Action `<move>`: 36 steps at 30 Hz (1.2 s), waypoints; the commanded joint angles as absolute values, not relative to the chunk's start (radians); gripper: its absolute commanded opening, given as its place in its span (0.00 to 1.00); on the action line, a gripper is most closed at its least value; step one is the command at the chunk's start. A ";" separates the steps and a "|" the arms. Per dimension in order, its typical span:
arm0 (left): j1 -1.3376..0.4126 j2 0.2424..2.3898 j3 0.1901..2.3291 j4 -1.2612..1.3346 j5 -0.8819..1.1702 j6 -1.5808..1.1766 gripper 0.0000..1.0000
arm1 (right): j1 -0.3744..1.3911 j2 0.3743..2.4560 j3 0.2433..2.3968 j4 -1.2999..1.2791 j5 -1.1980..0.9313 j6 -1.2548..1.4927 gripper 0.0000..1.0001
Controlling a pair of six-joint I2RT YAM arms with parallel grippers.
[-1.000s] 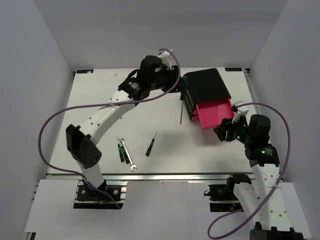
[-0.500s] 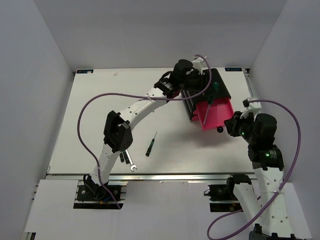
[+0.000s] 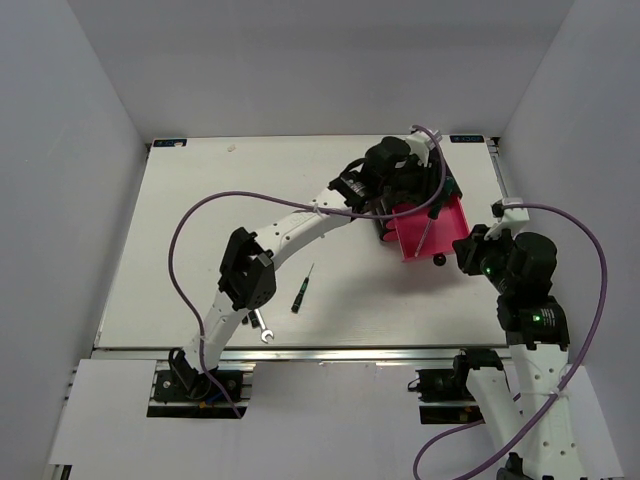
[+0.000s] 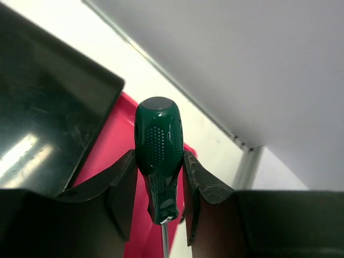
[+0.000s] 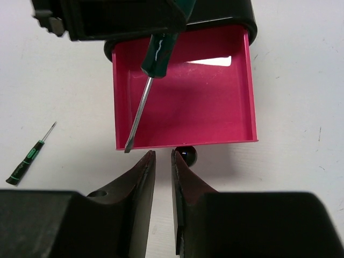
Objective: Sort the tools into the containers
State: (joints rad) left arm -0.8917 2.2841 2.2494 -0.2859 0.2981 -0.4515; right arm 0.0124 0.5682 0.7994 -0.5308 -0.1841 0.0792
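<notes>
White walls box in a pale table (image 3: 200, 200), and at the upper right of the overhead view the left pincer (image 4: 159, 161) is clamped on the dark green handle of a screwdriver (image 5: 160, 51), holding it above the pulled-out pink drawer (image 5: 209, 107). From the right wrist view the tool's long axis runs on a steep slant, handle at the top, thin shaft dropping toward the lower left, its tip over the drawer's front left corner. The drawer floor looks bare, so I judge nothing is sorted yet and this is the first drop. The right pincer (image 5: 163, 158) waits just beside the knob (image 5: 187, 156), jaws nearly together, gripping nothing. A small screwdriver (image 3: 302, 290) and a wrench (image 3: 266, 336) lie lower left, unsorted.
</notes>
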 commanded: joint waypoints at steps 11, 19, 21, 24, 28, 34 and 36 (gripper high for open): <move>-0.902 2.293 2.280 -0.313 0.158 -0.314 0.00 | 0.011 0.554 0.753 -0.503 -0.193 0.100 0.25; -0.919 2.298 2.258 -0.313 0.172 -0.278 0.00 | 0.011 0.554 0.742 -0.499 -0.196 0.103 0.25; -0.920 2.301 2.258 -0.311 0.178 -0.278 0.10 | 0.011 0.555 0.741 -0.497 -0.196 0.103 0.25; -0.926 2.304 2.263 -0.310 0.172 -0.278 0.28 | 0.011 0.557 0.741 -0.494 -0.195 0.100 0.26; -0.928 2.306 2.264 -0.318 0.158 -0.273 0.49 | 0.011 0.558 0.739 -0.494 -0.192 0.100 0.26; -0.930 2.301 2.264 -0.324 0.147 -0.270 0.64 | 0.011 0.558 0.736 -0.489 -0.189 0.098 0.28; -0.931 2.299 2.267 -0.325 0.147 -0.272 0.65 | 0.011 0.558 0.735 -0.488 -0.187 0.098 0.28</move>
